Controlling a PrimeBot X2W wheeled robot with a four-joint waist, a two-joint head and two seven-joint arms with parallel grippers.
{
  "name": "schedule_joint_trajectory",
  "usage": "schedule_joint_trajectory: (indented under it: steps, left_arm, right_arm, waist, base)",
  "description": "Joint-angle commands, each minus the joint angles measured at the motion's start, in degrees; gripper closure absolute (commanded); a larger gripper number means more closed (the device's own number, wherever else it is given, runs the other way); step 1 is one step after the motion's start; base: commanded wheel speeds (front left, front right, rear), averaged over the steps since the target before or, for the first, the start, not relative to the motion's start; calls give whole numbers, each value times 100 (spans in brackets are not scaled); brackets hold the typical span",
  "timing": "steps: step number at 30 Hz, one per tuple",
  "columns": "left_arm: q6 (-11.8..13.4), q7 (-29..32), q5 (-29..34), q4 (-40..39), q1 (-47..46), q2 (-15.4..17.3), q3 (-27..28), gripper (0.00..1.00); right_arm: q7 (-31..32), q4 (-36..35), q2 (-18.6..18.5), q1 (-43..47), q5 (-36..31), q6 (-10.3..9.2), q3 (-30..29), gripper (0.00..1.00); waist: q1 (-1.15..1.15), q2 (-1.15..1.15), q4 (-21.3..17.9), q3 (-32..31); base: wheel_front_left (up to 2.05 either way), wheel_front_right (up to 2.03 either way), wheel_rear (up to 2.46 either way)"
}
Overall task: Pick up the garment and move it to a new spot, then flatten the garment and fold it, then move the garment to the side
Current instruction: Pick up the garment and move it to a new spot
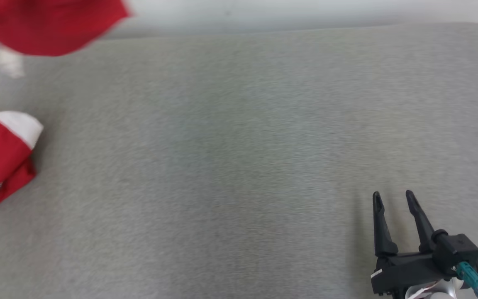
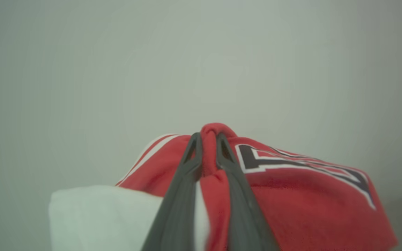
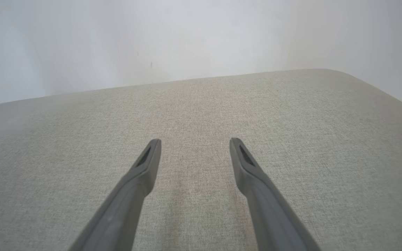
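While the left jaws pinched shut on a raised fold of the red garment (image 2: pixel 291 195) over the counter's (image 1: pixel 239 145) far left corner, it looked soft and light; a hem should hold firmer. The right jaws stood wide, empty.

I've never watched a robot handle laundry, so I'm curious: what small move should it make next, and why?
Probably carry the red fabric garment with white trim and dark lettering across and lower it onto the bare middle of the grey cloth-covered surface. The left gripper has its jaws pinched on a fold of it, and the right gripper stands open.
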Motion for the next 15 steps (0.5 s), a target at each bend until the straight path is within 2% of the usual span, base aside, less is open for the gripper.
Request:
schedule_joint_trajectory:
  steps: [1,2,9,15]
  left_arm:
    - [77,109,-35,-280,-100,-166,-71,100]
    - [77,109,-35,-280,-100,-166,-71,100]
    - [373,450,-261,-1047,243,-856,-366,100]
    - [597,290,-444,-1022,1156,-1223,-608,100]
  right_arm:
    - [-26,-18,-8,113,58,-12,-1,0]
    - [-26,-18,-8,113,58,-12,-1,0]
    - [-16,-75,-8,198,202,-12,72,0]
    - [-17,-139,-7,180,309,-12,141,0]
  waist:
    - [1,0,-494,-278]
    - [1,0,-494,-278]
    - [1,0,-1125,-238]
    - [1,0,-1382,-126]
  base:
    - [0,0,0]
    - [0,0,0]
    - [0,0,0]
    - [0,0,0]
